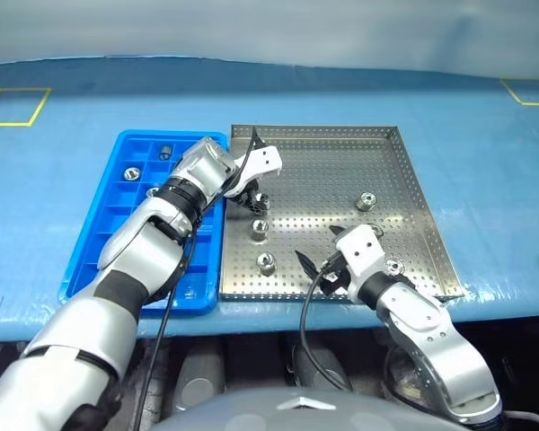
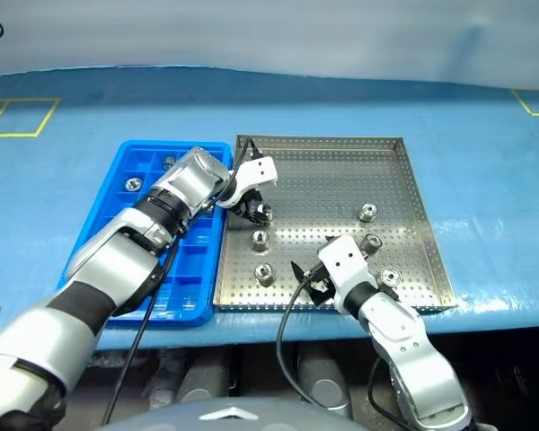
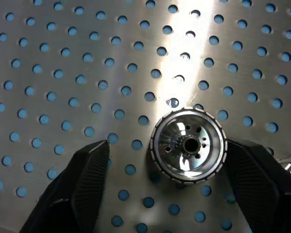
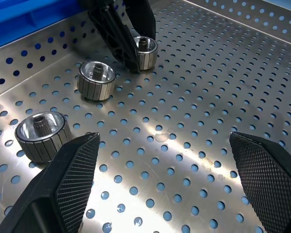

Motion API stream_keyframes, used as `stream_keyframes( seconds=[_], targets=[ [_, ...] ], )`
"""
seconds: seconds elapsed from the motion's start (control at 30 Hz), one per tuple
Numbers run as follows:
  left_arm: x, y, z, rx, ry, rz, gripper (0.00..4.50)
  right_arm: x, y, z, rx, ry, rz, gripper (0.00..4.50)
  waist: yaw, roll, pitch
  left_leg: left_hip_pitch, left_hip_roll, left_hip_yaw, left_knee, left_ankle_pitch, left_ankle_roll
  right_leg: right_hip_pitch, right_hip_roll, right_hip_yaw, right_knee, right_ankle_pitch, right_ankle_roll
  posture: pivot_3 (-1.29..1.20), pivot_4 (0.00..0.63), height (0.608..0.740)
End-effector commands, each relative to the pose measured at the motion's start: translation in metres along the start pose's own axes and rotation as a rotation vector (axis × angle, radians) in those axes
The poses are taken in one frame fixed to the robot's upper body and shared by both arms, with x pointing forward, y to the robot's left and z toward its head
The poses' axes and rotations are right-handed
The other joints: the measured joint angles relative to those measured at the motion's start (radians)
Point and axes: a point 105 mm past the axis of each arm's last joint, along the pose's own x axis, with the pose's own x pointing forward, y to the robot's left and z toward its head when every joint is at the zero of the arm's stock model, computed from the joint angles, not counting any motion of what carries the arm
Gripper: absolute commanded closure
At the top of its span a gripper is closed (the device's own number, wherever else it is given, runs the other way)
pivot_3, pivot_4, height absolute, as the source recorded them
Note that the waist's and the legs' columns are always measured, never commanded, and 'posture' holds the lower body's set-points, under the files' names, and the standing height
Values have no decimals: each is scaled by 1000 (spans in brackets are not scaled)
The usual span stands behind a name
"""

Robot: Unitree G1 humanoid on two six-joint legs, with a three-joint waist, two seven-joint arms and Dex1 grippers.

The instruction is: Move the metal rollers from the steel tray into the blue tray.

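Across the whole scene: one worktop [image 1: 485, 180], covered in blue sheeting, with yellow taped squares near its far corners and a pale wall behind. Steel tray [image 1: 413, 180], square, perforated floor, low rim, set centre-right. Blue tray [image 1: 117, 193], compartmented plastic, touching the steel tray's left edge. Left pincer [image 1: 256, 199], lowered into the steel tray's left part, fingers [image 3: 89, 167] parted on either side of one roller [image 3: 188, 144], not gripping it. Right pincer [image 1: 316, 269], spread wide and empty, low over the tray's near edge. Metal rollers [image 1: 366, 200]: six on the steel floor; at least three [image 1: 131, 171] in blue compartments.
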Motion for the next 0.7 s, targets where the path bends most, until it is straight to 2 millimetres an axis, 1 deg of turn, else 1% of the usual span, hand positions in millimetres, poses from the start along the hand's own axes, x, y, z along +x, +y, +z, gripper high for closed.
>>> stream_keyframes(
  seconds=[0.03, 0.07, 0.1, 0.2, 0.23, 0.3, 0.33, 0.4, 0.47, 0.53, 0.57, 0.63, 0.7],
  targets=[
    [-10, 6, 14, 6, -56, 13, 2255, -4, 0, 15, -21, -64, -6, 0, -2, 0, 0, 0, 0, 0, 0, 0, 0, 0, 0, 0, 0, 0, 0, -82, 150, 740],
    [-11, 6, 15, 2, -64, 14, 2600, -4, 0, 15, -23, -63, -5, 0, -3, 0, 0, 0, 0, 0, 0, 0, 0, 0, 0, 0, 0, 0, 0, -78, 150, 740],
    [-12, 7, 15, 2, -71, 14, 2797, -3, 0, 15, -24, -66, 0, 0, -3, 0, 0, 0, 0, 0, 0, 0, 0, 0, 0, 0, 0, 0, 0, -67, 150, 740],
    [-21, 11, 19, -5, -125, 34, 2791, -1, 0, 17, -28, -71, 11, 0, -3, 0, 0, 0, 0, 0, 0, 0, 0, 0, 0, 0, 1, 0, 0, -57, 150, 740],
    [-27, 16, 24, -15, -169, 65, 2791, 0, 0, 18, -30, -72, 15, 0, -3, 0, 0, 0, 0, 0, 0, 0, 0, 0, 0, 0, 1, 0, 0, -49, 150, 740],
    [-46, 25, 35, -47, -292, 130, 2791, 1, 1, 18, -31, -73, 23, 0, 0, 0, 0, 0, 0, 0, 0, 0, 0, 0, 0, 0, 1, 0, 0, -34, 150, 740],
    [-61, 31, 39, -82, -373, 177, 2791, 2, 2, 19, -31, -74, 29, 0, 1, 0, 0, 0, 0, 0, 0, 0, 0, 0, 0, 0, 1, 0, 0, -28, 150, 740],
    [-83, 35, 37, -103, -464, 252, 2791, 3, 3, 19, -29, -74, 39, 0, 0, 0, 1, 0, 1, 0, -1, 0, 0, -1, 0, 0, 1, 0, 0, -16, 150, 740],
    [-105, 33, 25, -131, -522, 327, 2791, 5, 6, 19, -26, -73, 55, 0, 1, 1, 0, 1, 1, 0, -1, 0, 0, 0, 0, 0, 1, 0, 0, 4, 150, 740],
    [-124, 30, 4, -165, -539, 420, 2791, 7, 9, 19, -22, -70, 71, 0, 4, 1, 0, 2, 2, 1, -2, 0, 0, 0, 0, 1, 2, 0, -1, 22, 150, 740],
    [-131, 28, -5, -179, -535, 457, 2791, 8, 10, 19, -21, -69, 78, 0, 5, 1, 0, 2, 2, 1, -2, 0, -1, 0, 0, 1, 2, 0, -1, 32, 150, 740],
    [-141, 21, -31, -227, -501, 528, 2791, 11, 13, 20, -22, -71, 92, 0, 13, 1, 0, 3, 2, 0, -2, 1, -1, 0, 0, 1, 3, -1, -1, 49, 150, 740],
    [-152, 15, -64, -290, -421, 639, 2791, 15, 18, 23, -26, -82, 115, 0, 20, 0, 0, 3, 2, 0, -2, 1, -1, 0, 0, 0, 3, -1, -2, 65, 150, 740]
  ],
)
